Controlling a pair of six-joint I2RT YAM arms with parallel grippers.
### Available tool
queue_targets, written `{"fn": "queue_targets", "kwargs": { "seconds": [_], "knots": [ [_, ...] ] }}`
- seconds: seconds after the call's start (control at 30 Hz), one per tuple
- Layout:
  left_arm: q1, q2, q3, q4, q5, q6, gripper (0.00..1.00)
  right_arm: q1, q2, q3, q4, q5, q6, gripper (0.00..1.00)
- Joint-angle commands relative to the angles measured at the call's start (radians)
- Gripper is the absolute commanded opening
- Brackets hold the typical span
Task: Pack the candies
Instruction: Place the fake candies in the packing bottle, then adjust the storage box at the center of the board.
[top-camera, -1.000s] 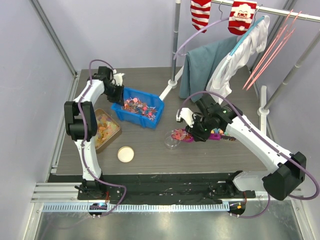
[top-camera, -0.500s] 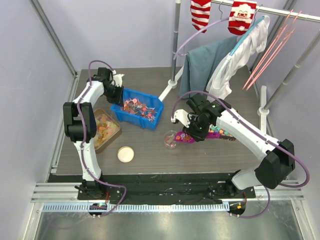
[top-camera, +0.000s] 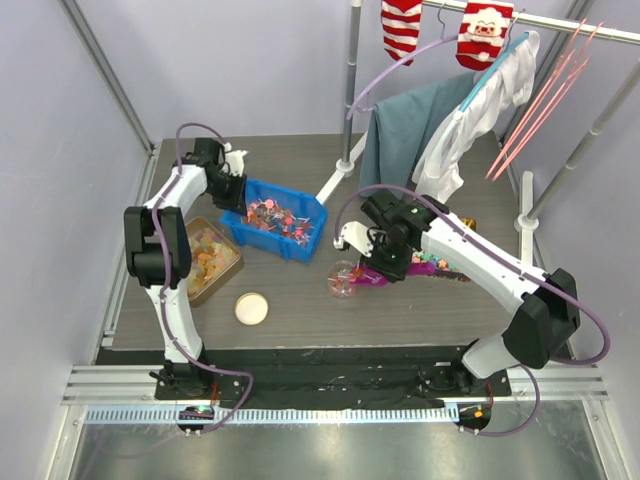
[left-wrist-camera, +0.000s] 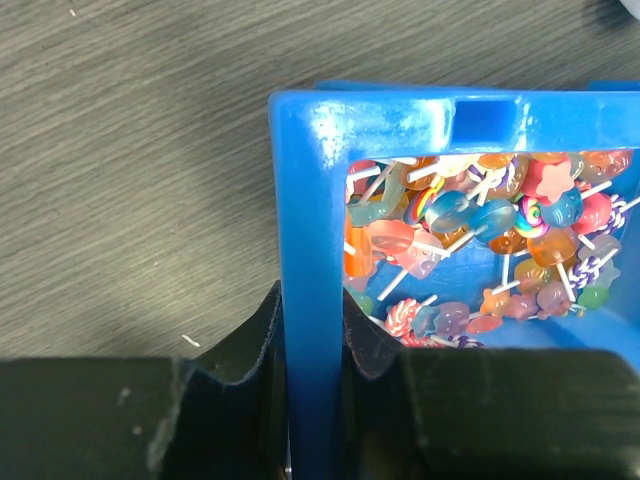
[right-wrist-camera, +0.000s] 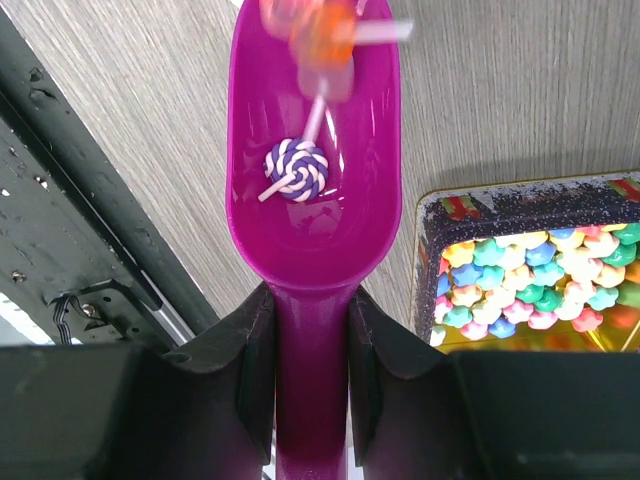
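The candies (top-camera: 277, 214), tiny lollipops and wrapped sweets, fill a blue bin (top-camera: 305, 245); they show close up in the left wrist view (left-wrist-camera: 480, 240). My left gripper (top-camera: 232, 190) is shut on the blue bin's left wall (left-wrist-camera: 312, 200). My right gripper (top-camera: 385, 262) is shut on the handle of a magenta scoop (right-wrist-camera: 315, 250). The scoop holds a purple-white lollipop (right-wrist-camera: 296, 168), and blurred candies (right-wrist-camera: 322, 30) sit at its far lip. The scoop's tip is over a small clear cup (top-camera: 343, 280).
A tin of pastel star sweets (right-wrist-camera: 530, 285) lies right of the scoop, also in the top view (top-camera: 445, 266). A tray of orange-yellow gummies (top-camera: 207, 258) and a round lid (top-camera: 251, 308) lie at front left. Clothes hang on a rack (top-camera: 440, 130) behind.
My right arm has turned slightly with the scoop, keeping its tip over the clear cup. The left gripper has stayed on the bin wall.
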Motion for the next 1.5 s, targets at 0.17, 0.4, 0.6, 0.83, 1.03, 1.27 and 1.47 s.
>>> {"fn": "queue_targets", "kwargs": {
  "seconds": [0.17,0.4,0.6,0.83,1.03,1.27,1.47],
  "knots": [
    [0.008,-0.057,-0.057,-0.036,0.072,-0.019,0.0,0.028,0.028,0.085,-0.031,0.055,0.0,0.01],
    [0.006,-0.071,-0.068,-0.027,0.099,-0.034,0.0,0.041,0.037,0.109,-0.04,0.065,-0.012,0.01],
    [0.005,-0.084,-0.079,-0.027,0.101,-0.03,0.0,0.042,0.025,0.152,-0.068,0.049,-0.029,0.01],
    [-0.005,-0.109,-0.071,-0.027,0.095,-0.042,0.0,0.042,0.064,0.261,-0.029,0.11,-0.036,0.01],
    [-0.034,-0.133,-0.073,-0.016,0.033,-0.053,0.0,0.044,0.213,0.428,-0.002,0.147,-0.044,0.01],
    [-0.066,-0.135,-0.073,-0.023,0.047,-0.059,0.0,0.044,0.452,0.675,-0.109,0.141,-0.076,0.01],
    [-0.097,-0.156,-0.102,-0.003,0.084,-0.079,0.0,0.05,0.626,0.893,-0.204,0.149,-0.089,0.01]
  ]
}}
